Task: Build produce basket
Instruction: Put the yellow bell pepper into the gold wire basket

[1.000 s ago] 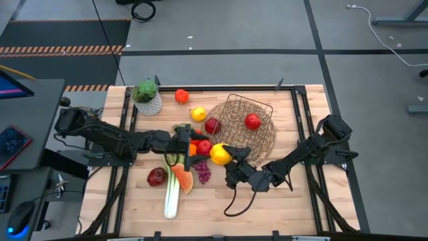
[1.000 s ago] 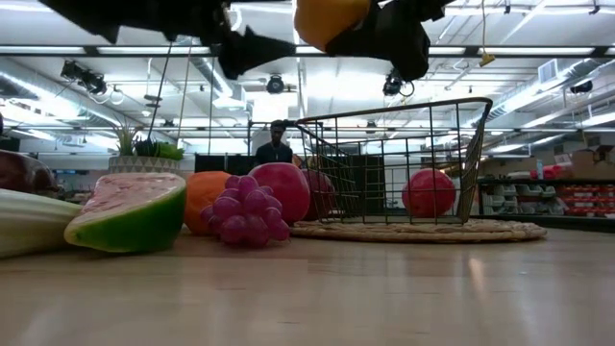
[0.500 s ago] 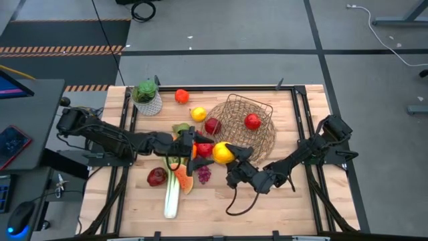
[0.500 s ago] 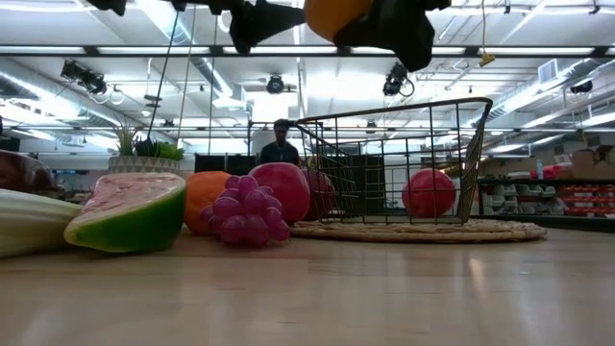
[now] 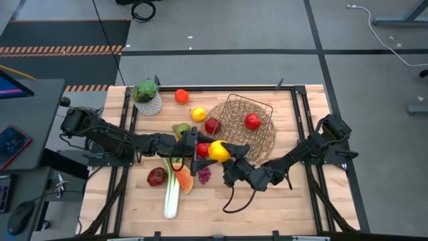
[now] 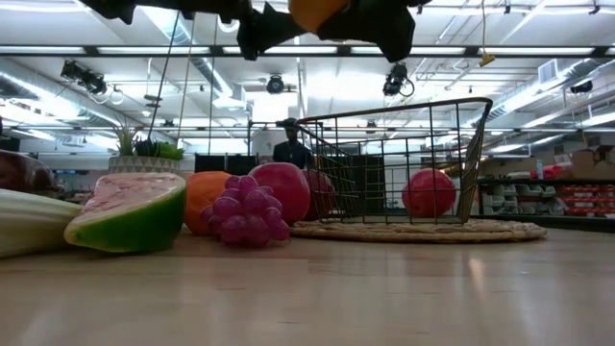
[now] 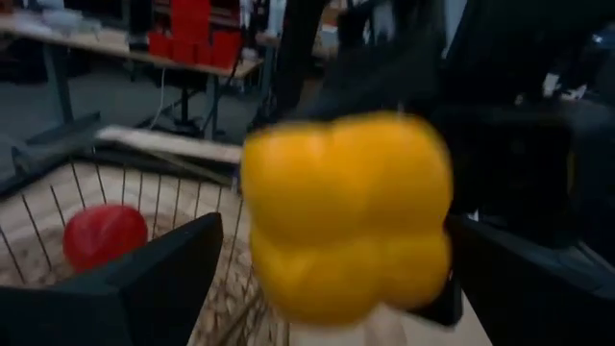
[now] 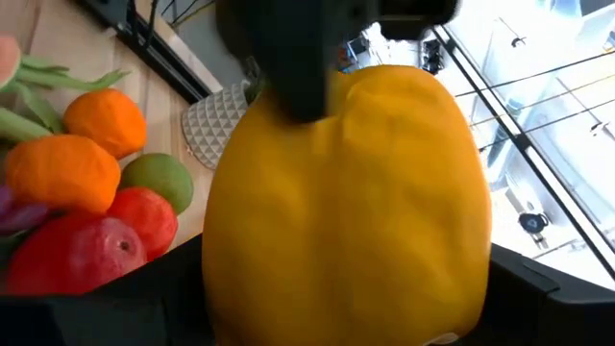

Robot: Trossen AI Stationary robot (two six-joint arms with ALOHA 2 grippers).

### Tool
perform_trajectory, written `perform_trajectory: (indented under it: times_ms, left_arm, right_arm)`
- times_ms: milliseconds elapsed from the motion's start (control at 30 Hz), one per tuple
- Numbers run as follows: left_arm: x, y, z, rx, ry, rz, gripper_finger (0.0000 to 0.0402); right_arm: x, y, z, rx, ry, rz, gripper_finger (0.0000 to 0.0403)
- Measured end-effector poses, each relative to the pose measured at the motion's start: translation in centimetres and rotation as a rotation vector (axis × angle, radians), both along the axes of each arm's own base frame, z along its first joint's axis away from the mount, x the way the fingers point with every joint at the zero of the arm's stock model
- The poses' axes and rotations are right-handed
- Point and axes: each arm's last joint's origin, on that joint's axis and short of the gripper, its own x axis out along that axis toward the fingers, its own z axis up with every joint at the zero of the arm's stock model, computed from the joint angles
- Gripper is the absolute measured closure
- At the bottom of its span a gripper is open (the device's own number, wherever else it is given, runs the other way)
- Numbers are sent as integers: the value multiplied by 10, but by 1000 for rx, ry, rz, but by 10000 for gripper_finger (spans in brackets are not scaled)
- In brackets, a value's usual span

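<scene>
One yellow pepper (image 5: pixel 217 150) being pinched aloft by right gripper (image 5: pixel 226 152), beside basket (image 5: pixel 264 137) rim. Left gripper (image 5: pixel 194 144) being held spread just alongside. Two red fruits (image 5: pixel 252 121) being carried in basket; one leek (image 5: pixel 173 191) lying on table (image 5: pixel 294 201).

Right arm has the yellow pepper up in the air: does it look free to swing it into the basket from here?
Probably yes. The right pincer holds the yellow pepper above the table, beside the basket, whose top is open with only two red fruits inside. The open left pincer hovers on the pepper's far side, away from the basket.
</scene>
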Motion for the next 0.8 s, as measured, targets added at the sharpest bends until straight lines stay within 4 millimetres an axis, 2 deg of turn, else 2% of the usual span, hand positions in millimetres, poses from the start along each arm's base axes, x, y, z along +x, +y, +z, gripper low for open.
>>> perform_trajectory:
  times_ms: [400, 600, 800]
  left_arm:
    - [0, 1, 1, 15, -13, 5, 1]
    - [0, 1, 1, 21, -7, 4, 2]
    - [0, 1, 0, 22, -3, 5, 31]
  right_arm:
    - [6, -6, -3, 36, -6, 92, 82]
    - [9, -13, -3, 40, -10, 86, 82]
    - [10, -12, -2, 44, -13, 116, 82]
